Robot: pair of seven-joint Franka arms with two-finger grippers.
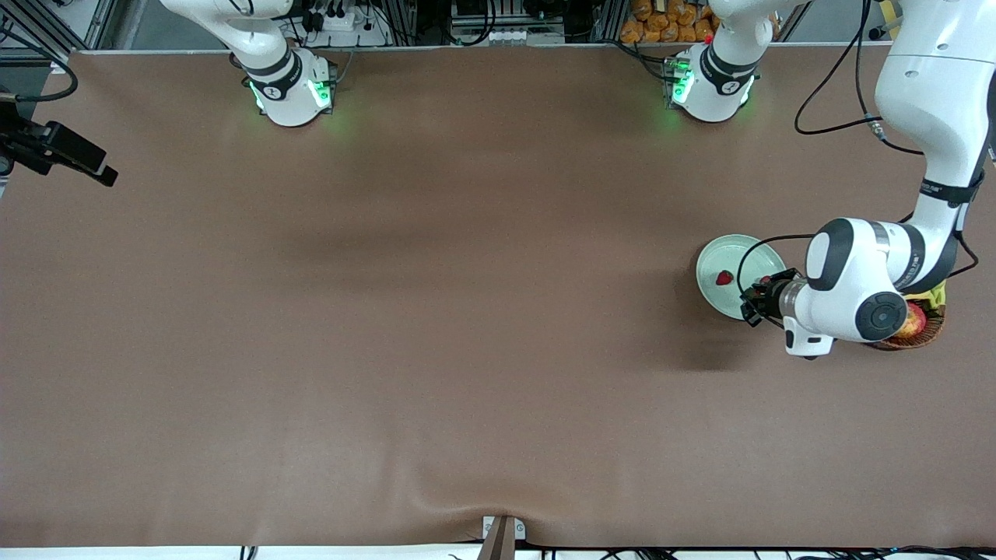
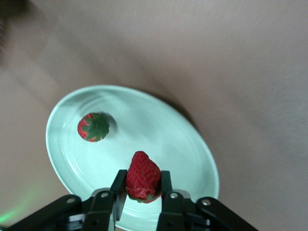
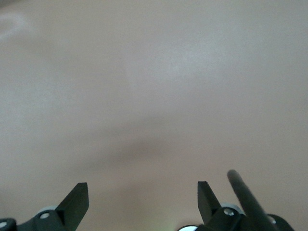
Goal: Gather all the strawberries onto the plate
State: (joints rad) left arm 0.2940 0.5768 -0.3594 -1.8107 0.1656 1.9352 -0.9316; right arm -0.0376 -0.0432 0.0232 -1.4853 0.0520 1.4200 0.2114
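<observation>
two red strawberries lie in the mint plate [image 2: 187, 144]; another [image 2: 143, 176] hangs pinched just above its rim.

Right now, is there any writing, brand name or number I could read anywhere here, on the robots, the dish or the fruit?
Left arm: small dark lettering along the white link, too small to read.
Arm bases: small round marks, too small to read.
Plate: plain, no text.
Strawberries, two on the plate and one in the left gripper: no text.
Brown table: no text.
Nothing legible anywhere.
</observation>
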